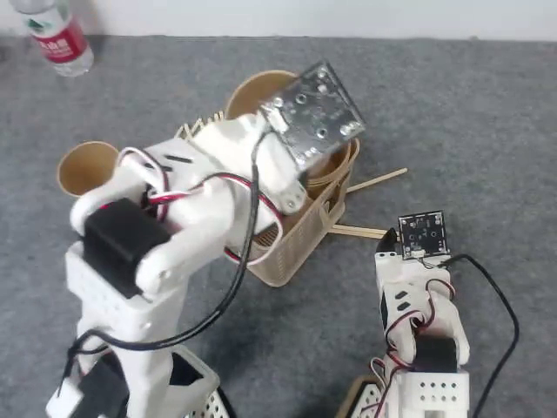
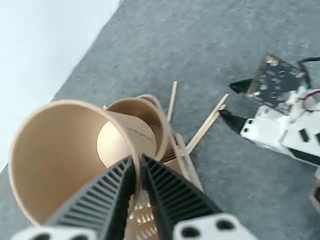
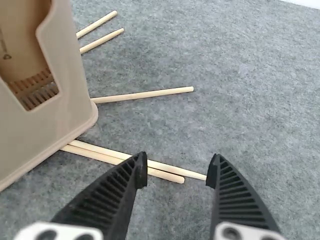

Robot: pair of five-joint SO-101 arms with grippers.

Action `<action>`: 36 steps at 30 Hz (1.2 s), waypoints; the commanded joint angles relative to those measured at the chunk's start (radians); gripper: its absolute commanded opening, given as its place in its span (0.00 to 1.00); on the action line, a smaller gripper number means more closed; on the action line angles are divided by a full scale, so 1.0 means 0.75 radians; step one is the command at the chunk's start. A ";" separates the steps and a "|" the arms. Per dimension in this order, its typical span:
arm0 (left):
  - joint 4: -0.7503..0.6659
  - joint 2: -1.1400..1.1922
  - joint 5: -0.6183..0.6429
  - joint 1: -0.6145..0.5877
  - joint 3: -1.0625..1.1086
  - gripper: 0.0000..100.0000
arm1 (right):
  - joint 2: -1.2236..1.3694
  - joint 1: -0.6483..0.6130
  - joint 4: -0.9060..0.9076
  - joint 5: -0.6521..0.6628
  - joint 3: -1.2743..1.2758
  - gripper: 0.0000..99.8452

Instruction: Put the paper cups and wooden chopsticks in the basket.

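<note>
My left gripper [image 2: 136, 161] is shut on the rim of a paper cup [image 2: 60, 150], held tilted over the tan basket [image 1: 300, 235]. A second cup [image 2: 145, 112] rests inside the basket. A third cup [image 1: 87, 165] stands on the mat to the basket's left. My right gripper [image 3: 176, 167] is open just above a pair of wooden chopsticks [image 3: 125, 161] that lie at the basket's foot [image 3: 50, 120]. One more chopstick [image 3: 142, 94] lies a little farther off, and two others [image 3: 97, 32] lie beside the basket's far side.
A water bottle [image 1: 57, 37] stands at the far left corner of the grey mat. The left arm's body [image 1: 157, 252] stands over the near-left area. A pale wall edge runs along the back.
</note>
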 commanded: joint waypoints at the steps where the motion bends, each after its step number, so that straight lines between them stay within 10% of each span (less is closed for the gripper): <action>1: 0.039 0.014 0.023 0.049 -0.001 0.01 | -0.019 -0.007 -0.003 0.018 0.025 0.21; 36: -0.180 0.336 0.014 -0.139 -0.001 0.01 | -0.019 -0.007 -0.003 0.018 0.025 0.21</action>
